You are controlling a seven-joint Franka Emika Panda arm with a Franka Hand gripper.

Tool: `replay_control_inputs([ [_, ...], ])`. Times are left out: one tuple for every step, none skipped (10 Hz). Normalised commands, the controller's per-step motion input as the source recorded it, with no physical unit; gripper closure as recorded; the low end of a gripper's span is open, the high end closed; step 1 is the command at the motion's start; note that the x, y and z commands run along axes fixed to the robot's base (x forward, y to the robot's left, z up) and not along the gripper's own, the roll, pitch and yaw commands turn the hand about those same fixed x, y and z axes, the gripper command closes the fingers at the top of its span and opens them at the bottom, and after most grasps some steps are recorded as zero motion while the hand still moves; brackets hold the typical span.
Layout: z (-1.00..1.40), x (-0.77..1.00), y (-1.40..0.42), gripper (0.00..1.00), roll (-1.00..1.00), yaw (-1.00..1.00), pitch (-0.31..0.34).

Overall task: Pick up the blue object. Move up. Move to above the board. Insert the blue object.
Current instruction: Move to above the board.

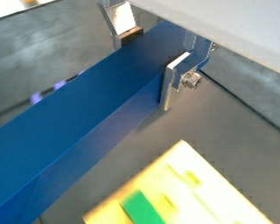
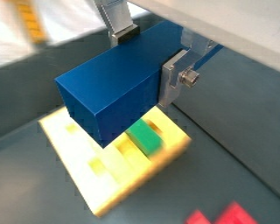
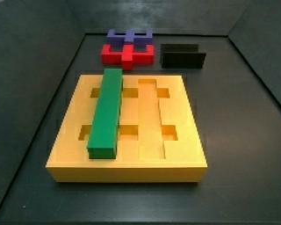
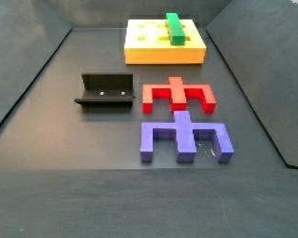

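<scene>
The blue bar [image 2: 108,92] sits clamped between the gripper's [image 2: 150,54] silver fingers [image 2: 175,77] in both wrist views, held in the air above the yellow board [image 2: 101,179]. A green bar [image 3: 104,110] lies in the board's [image 3: 131,163] outer groove. The red piece [image 4: 177,94], purple piece [image 4: 182,139] and fixture [image 4: 104,93] stand apart on the floor.

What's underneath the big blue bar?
In a wrist view, the gripper holds the blue bar above the yellow board and green bar. The blue bar hides part of both.
</scene>
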Motion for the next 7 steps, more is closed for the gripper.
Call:
replay_control_inputs([
  [0.37, 0.05, -1.4, 1.0, 0.04, 1.0, 0.033],
  [0.23, 0.05, -0.84, 1.0, 0.04, 1.0, 0.043],
  [0.1, 0.07, -0.38, 1.0, 0.05, 1.0, 0.054],
  [0.06, 0.07, -0.21, 1.0, 0.05, 1.0, 0.061],
  [0.05, 0.06, -0.16, 1.0, 0.05, 1.0, 0.066],
  [0.03, 0.06, -0.11, 1.0, 0.06, 1.0, 0.072],
  [0.02, 0.07, -0.06, 1.0, 0.06, 1.0, 0.081],
])
